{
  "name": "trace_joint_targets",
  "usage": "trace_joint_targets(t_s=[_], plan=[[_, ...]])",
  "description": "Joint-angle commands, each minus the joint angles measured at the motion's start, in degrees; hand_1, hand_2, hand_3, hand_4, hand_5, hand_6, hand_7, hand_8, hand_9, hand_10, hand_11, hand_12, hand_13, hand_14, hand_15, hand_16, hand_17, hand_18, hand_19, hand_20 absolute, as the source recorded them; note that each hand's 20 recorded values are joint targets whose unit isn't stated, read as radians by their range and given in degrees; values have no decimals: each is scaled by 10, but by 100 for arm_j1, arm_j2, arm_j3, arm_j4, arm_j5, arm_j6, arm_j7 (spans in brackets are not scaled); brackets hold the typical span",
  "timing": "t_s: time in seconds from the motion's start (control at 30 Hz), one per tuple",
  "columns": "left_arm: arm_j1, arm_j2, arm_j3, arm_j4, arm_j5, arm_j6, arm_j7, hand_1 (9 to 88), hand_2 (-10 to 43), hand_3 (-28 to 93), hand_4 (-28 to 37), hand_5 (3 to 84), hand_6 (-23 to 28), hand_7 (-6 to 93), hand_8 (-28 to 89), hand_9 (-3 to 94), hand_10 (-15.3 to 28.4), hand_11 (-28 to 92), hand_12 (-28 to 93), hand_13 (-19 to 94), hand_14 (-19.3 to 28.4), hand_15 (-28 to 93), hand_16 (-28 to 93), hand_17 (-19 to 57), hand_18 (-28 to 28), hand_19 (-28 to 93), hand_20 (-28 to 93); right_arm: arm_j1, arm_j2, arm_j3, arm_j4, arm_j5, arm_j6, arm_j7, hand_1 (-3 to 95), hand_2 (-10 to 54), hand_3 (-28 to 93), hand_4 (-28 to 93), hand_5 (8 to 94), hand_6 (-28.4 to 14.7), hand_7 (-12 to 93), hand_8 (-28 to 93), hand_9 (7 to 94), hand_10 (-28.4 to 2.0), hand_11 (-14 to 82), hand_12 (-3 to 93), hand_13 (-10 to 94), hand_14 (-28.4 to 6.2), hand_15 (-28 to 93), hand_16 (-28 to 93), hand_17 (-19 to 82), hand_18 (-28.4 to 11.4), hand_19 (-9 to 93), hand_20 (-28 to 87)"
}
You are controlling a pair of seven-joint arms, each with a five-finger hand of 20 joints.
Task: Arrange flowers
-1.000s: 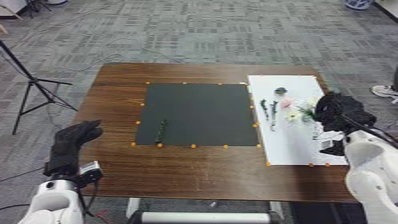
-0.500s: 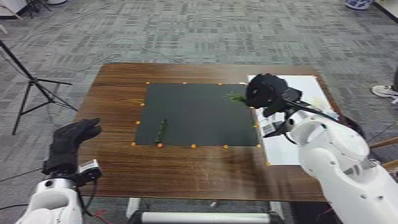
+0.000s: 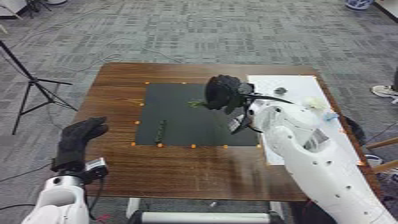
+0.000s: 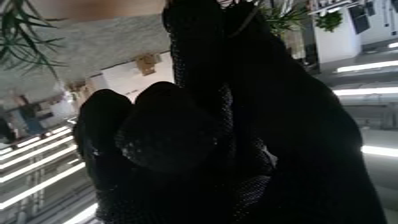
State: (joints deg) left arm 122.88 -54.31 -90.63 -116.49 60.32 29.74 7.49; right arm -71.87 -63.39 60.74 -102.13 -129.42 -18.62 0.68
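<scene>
Moved leftward since the earlier frame: the robot's right hand (image 3: 224, 91), now over the black mat (image 3: 200, 134), its fingers pinching 1 green sprig (image 3: 197, 104); the left hand (image 3: 80, 134) sits slightly farther right, fingers relaxed and nearly closed, a white label (image 3: 95, 163) at its wrist, print too small to tell; 1 dark green stem (image 3: 161, 131) lies on the mat; pale flowers (image 3: 314, 103) rest on the white sheet (image 3: 295, 82).

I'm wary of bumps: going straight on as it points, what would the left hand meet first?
Probably nothing: ahead of the left hand the way looks free over the table, though its height is hard to judge.
</scene>
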Motion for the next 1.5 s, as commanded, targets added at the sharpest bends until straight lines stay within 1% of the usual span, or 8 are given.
trace_joint_targets(t_s=[0.03, 0.2, 0.33, 0.47, 0.87, 1.03, 1.27, 1.5], plan=[[-2, -43, -3, 19, -47, -94, 13, 303, 129, 660, -223, 575, 55, 157, -74, 567, 149, 273, 143, 449, 181, 254, -38, 110, 109, 85, 182, 18, -945, -106, 743, -600, 239, -94, 600, -95, 646, -195, 742, 11, 323, 205, 937, -58, 124, 402, 920, 2, 597, 391, 595, -157, 932, 591], [-66, -59, 48, 50, -26, -122, 54, 306, 129, 658, -223, 576, 57, 156, -71, 564, 151, 278, 143, 447, 180, 255, -39, 110, 109, 85, 182, -25, -1366, -89, 1135, -933, 308, -129, 598, -95, 649, -192, 740, 12, 326, 202, 937, -59, 127, 397, 921, 1, 598, 391, 595, -157, 932, 593], [-71, -65, 56, 65, -52, -138, 54, 310, 127, 654, -220, 574, 62, 151, -68, 557, 153, 286, 143, 442, 179, 257, -42, 111, 110, 85, 180, -39, -1596, -63, 1331, -1167, 223, -193, 598, -95, 648, -189, 738, 12, 330, 200, 937, -60, 123, 398, 920, 2, 598, 390, 595, -157, 932, 594], [-144, -90, 127, 95, -34, -176, 31, 314, 126, 653, -216, 573, 68, 146, -65, 551, 152, 292, 142, 439, 179, 259, -45, 110, 110, 85, 179, -37, -1714, -41, 1463, -1262, 227, -215, 596, -95, 650, -184, 736, 12, 333, 199, 937, -61, 122, 396, 922, 2, 597, 390, 594, -157, 932, 594], [-206, -109, 191, 116, -22, -227, -8, 320, 121, 649, -205, 569, 80, 128, -52, 531, 162, 309, 134, 424, 180, 273, -57, 107, 110, 91, 175, -233, -1945, 5, 1549, -1356, 70, -184, 596, -95, 649, -179, 732, 14, 340, 190, 937, -62, 119, 394, 923, 1, 596, 391, 596, -155, 932, 591], [-195, -119, 190, 111, -41, -181, 8, 320, 120, 649, -202, 567, 80, 126, -49, 524, 165, 312, 131, 419, 180, 277, -61, 106, 111, 93, 173, -339, -1986, 43, 1571, -1382, 52, -183, 596, -95, 649, -179, 731, 14, 341, 186, 937, -62, 117, 391, 923, 0, 595, 391, 594, -157, 932, 591], [-263, -122, 231, 134, -15, -211, -32, 319, 119, 649, -200, 566, 80, 124, -48, 522, 166, 311, 128, 415, 181, 278, -64, 106, 110, 92, 172, -300, -1901, 25, 1559, -1420, 70, -247, 595, -95, 650, -183, 731, 14, 344, 179, 937, -59, 113, 392, 921, 0, 594, 392, 589, -155, 932, 590], [-219, -121, 213, 121, -25, -226, -14, 320, 118, 648, -200, 566, 79, 123, -47, 522, 166, 310, 128, 414, 180, 279, -64, 105, 110, 93, 171, -290, -1804, 18, 1448, -1308, -4, -234, 563, -95, 662, -169, 705, 21, 358, 170, 927, -62, 80, 413, 899, -4, 600, 396, 576, -161, 932, 594]])
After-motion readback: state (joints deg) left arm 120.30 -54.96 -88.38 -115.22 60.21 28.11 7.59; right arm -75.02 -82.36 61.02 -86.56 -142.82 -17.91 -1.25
